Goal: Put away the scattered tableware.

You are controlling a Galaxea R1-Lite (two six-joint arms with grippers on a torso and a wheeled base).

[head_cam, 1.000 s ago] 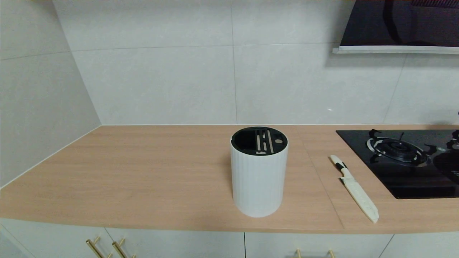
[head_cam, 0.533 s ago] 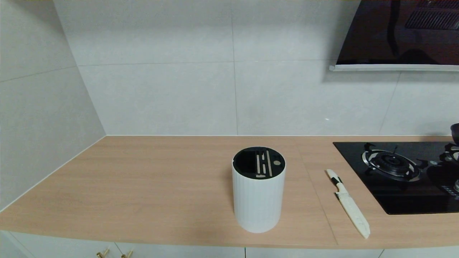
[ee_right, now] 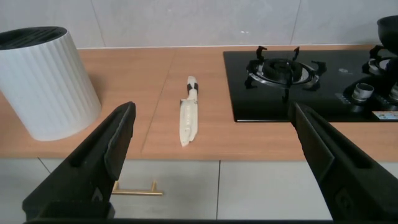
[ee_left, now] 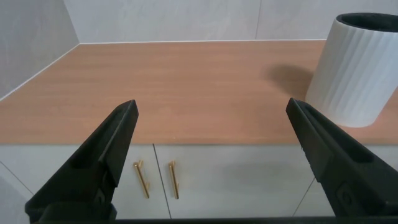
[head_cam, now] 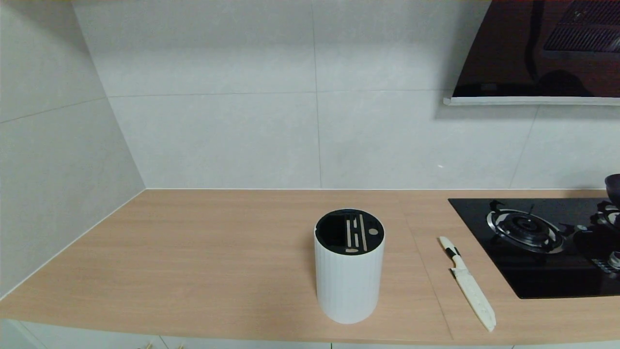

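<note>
Knife [head_cam: 467, 283] lies flat on the wooden counter [head_cam: 218, 252], between the holder [head_cam: 348, 271] and the hob [head_cam: 542, 276], touching neither. Its pale handle, ringed with a black band, points toward the wall, and its speckled cream blade runs toward the counter's front edge, the tip close to that edge. The right wrist view takes in the knife [ee_right: 188, 112] lengthwise, with the holder [ee_right: 46, 84] on one side and the hob [ee_right: 280, 93] on the other. The holder is a white ribbed cylinder standing upright near the front edge, its black top cut with several narrow slots, one wider opening and a small round hole. The right claw [ee_right: 212, 107] hangs in front of the counter, level with its edge, its two dark fingers spread wide apart and holding nothing. The left claw [ee_left: 211, 106] hangs in front of the counter as well, its fingers equally wide and bare, with the holder [ee_left: 351, 68] off to one side. Below the counter are white cupboard fronts with gold handles [ee_left: 155, 179]. A burner [head_cam: 525, 227] sits on the black glass hob, and a dark hood [head_cam: 537, 53] hangs on the tiled wall above it.
</note>
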